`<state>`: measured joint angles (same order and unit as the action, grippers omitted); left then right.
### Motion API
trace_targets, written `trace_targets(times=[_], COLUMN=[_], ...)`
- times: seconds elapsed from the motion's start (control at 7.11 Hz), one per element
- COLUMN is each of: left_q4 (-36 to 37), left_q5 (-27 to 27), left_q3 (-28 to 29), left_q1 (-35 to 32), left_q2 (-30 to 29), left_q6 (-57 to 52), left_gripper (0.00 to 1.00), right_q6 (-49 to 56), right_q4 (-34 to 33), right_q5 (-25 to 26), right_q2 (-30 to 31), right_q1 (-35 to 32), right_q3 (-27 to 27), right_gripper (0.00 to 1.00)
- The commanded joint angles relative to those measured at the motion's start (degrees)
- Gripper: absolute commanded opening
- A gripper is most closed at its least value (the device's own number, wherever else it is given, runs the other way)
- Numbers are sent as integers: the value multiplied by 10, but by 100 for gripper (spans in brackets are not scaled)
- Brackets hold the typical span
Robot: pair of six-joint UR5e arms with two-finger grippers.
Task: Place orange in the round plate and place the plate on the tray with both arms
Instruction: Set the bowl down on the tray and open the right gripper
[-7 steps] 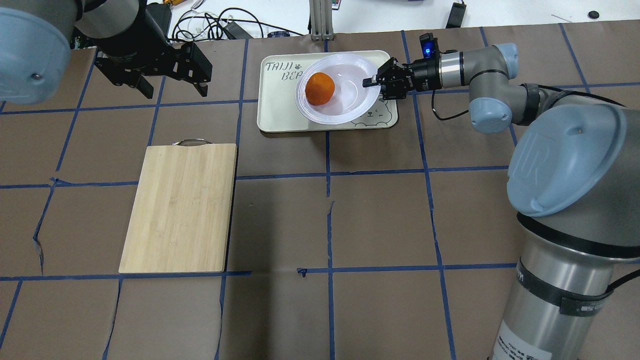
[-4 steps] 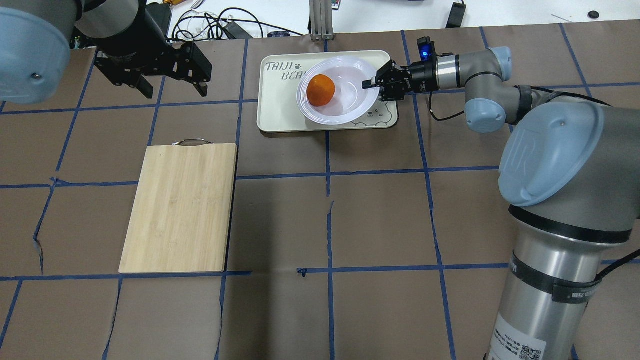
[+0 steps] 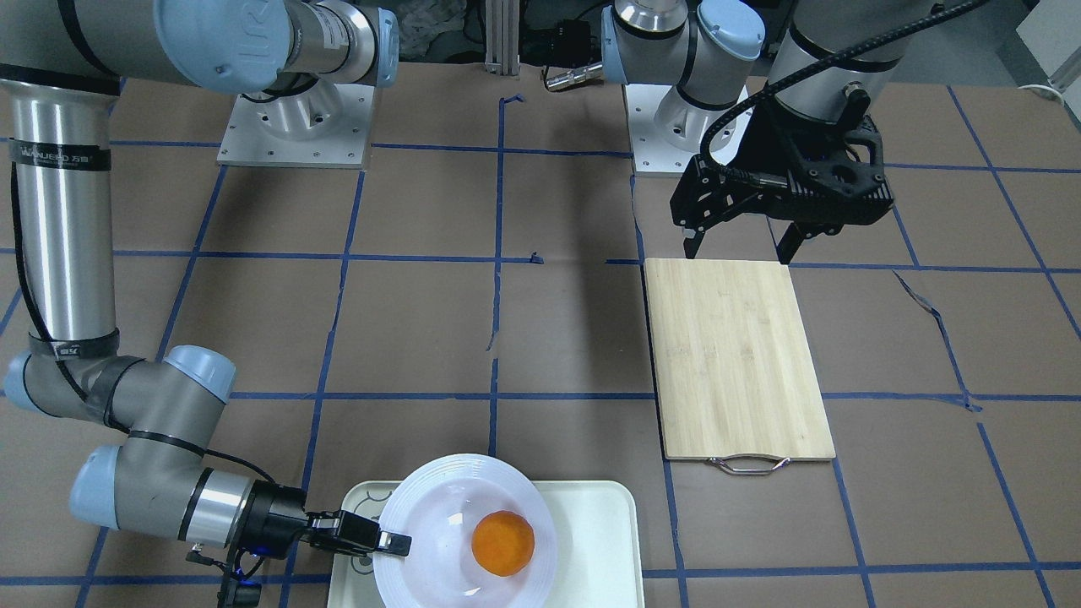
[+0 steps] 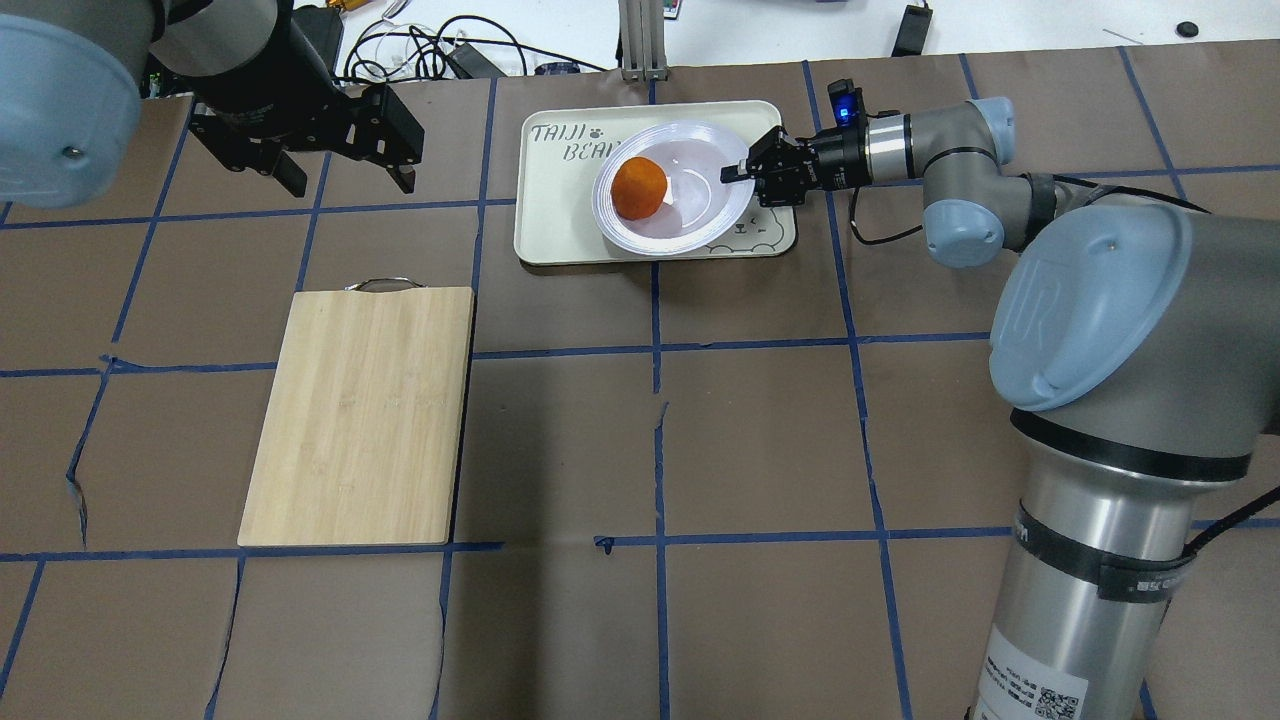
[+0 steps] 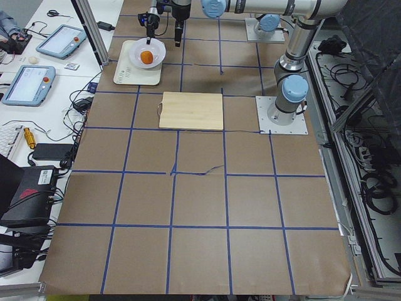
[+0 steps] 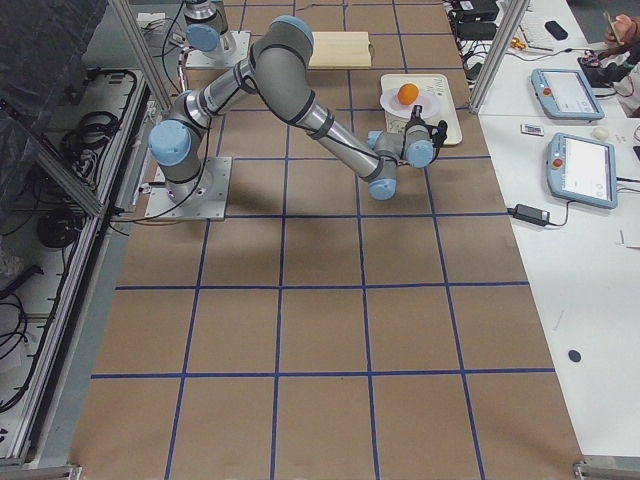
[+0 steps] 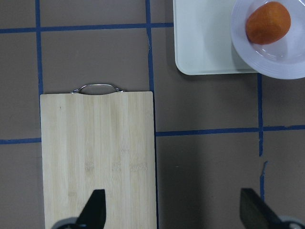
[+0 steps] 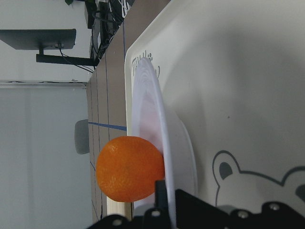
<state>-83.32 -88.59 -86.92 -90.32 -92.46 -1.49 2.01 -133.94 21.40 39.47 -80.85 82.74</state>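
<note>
The orange lies in the round plate, left of its centre. The plate sits within the outline of the cream tray, over the half with the bear drawing. Whether it rests on the tray or hangs just above it I cannot tell. My right gripper is shut on the plate's right rim, and its wrist view shows the rim edge-on between the fingers with the orange behind. My left gripper hangs open and empty, high over the table's back left, apart from the tray.
A bamboo cutting board with a metal handle lies left of centre, below my left gripper. Cables and devices lie beyond the table's far edge. Brown table with blue tape lines stretches in front of the tray.
My right gripper has come down towards the tray with the plate and orange, which now look smaller from overhead. The left arm has not moved.
</note>
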Motion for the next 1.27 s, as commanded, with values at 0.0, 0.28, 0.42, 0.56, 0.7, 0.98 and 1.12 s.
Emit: trace_targets(times=[0.0, 0.28, 0.42, 0.56, 0.7, 0.98, 1.12], left_q4=[0, 0, 0, 0, 0, 0, 0], left_q5=[0, 0, 0, 0, 0, 0, 0], left_q3=[0, 0, 0, 0, 0, 0, 0], left_q1=[1, 1, 1, 1, 1, 1, 1], left_q2=[0, 0, 0, 0, 0, 0, 0], left_q6=[0, -1, -1, -1, -1, 0, 0], left_gripper=[100, 100, 100, 100, 100, 100, 100], right_q6=[6, 39, 40, 35, 9, -27, -27], right_q4=[0, -1, 0, 1, 21, 164, 237], right_q5=[35, 100, 133, 181, 236, 356, 436], right_q2=[7, 24, 39, 59, 101, 202, 250], right_q1=[0, 1, 1, 1, 1, -2, -6], right_q3=[-5, -29, -30, -29, -25, -24, -25], right_gripper=[73, 98, 100, 100, 100, 100, 100])
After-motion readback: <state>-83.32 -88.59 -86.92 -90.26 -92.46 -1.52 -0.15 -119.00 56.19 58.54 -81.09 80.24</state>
